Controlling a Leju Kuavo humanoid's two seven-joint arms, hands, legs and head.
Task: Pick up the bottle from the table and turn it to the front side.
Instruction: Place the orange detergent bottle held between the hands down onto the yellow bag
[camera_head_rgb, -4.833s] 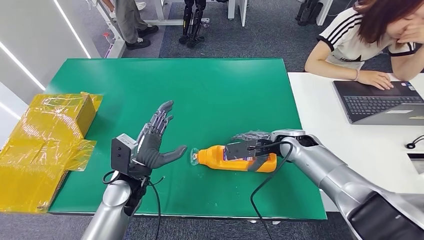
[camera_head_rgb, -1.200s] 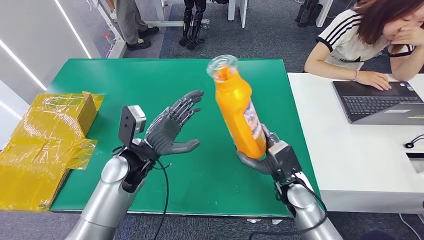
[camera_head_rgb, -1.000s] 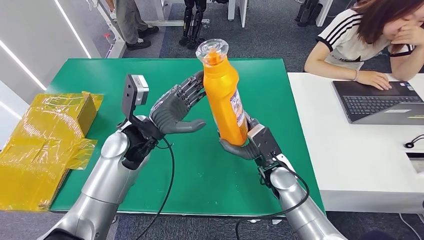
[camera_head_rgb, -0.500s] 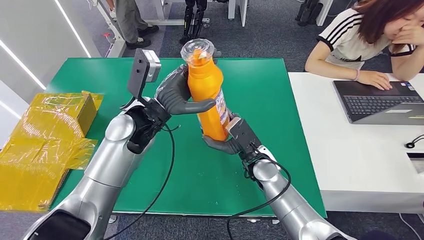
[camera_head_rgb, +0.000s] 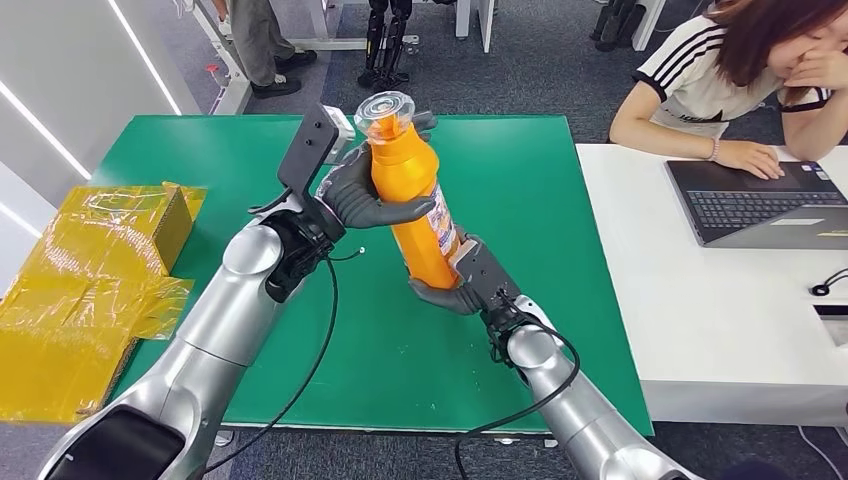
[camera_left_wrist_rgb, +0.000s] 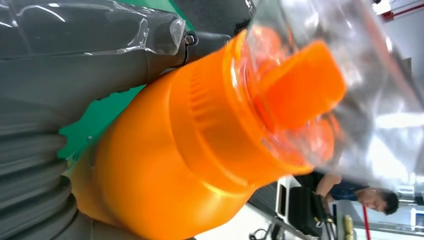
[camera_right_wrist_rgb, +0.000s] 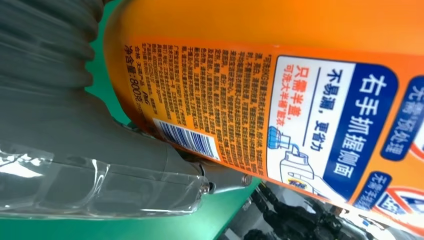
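Note:
An orange bottle (camera_head_rgb: 415, 205) with a clear cap stands nearly upright in the air over the green table (camera_head_rgb: 520, 190). My right hand (camera_head_rgb: 455, 285) grips its base from below. My left hand (camera_head_rgb: 365, 190) wraps around its upper body, thumb across the front. The left wrist view looks along the orange bottle (camera_left_wrist_rgb: 190, 145) to its spout under the clear cap (camera_left_wrist_rgb: 350, 95). In the right wrist view the bottle (camera_right_wrist_rgb: 280, 95) shows its back label with small print and a barcode, and my right hand's thumb (camera_right_wrist_rgb: 100, 150) lies against it.
A yellow wrapped box (camera_head_rgb: 90, 270) lies at the table's left edge. To the right stands a white desk (camera_head_rgb: 740, 300) where a person (camera_head_rgb: 740, 70) sits at a laptop (camera_head_rgb: 770, 205). More people's legs (camera_head_rgb: 260, 45) stand beyond the table.
My right hand picked the lying bottle off the table and raised it upright, carrying it left. My left hand rose, met it and closed around its upper part.

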